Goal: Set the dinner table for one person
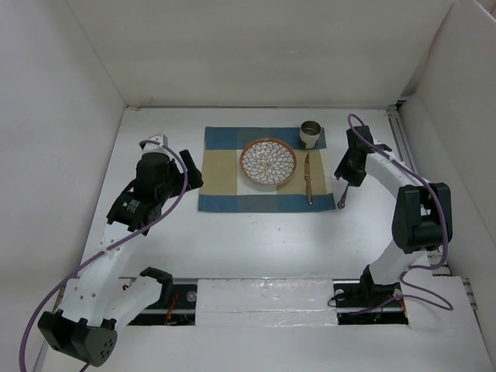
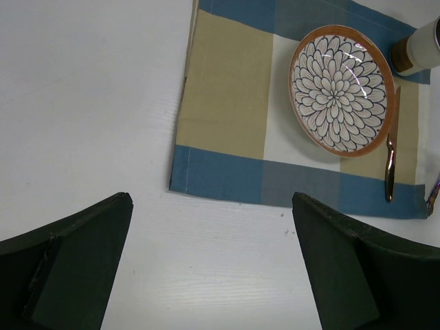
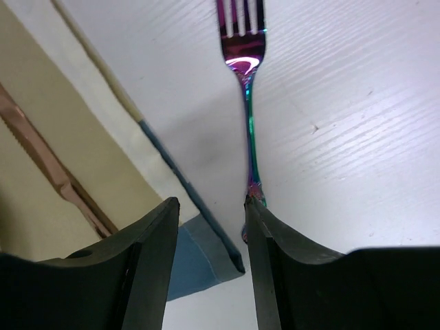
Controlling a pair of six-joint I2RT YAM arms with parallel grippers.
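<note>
The dinner table [image 1: 256,240] is a white walled surface. A blue-and-tan checked placemat [image 1: 225,167] lies on it with a patterned plate [image 1: 268,162], a copper knife [image 1: 308,180] right of the plate, and a cup [image 1: 311,134] at its far right corner. An iridescent fork [image 3: 249,117] lies on the bare table just off the placemat's right edge [image 1: 342,200]. My right gripper [image 3: 212,203] is open low over the fork's handle end, which runs under the right finger. My left gripper [image 2: 212,199] is wide open and empty over bare table by the placemat's near left corner.
White wall panels enclose the table on the left, back and right [image 1: 46,155]. The right arm's purple cable [image 1: 364,128] loops near the cup. The arm bases and a metal rail [image 1: 263,298] run along the near edge.
</note>
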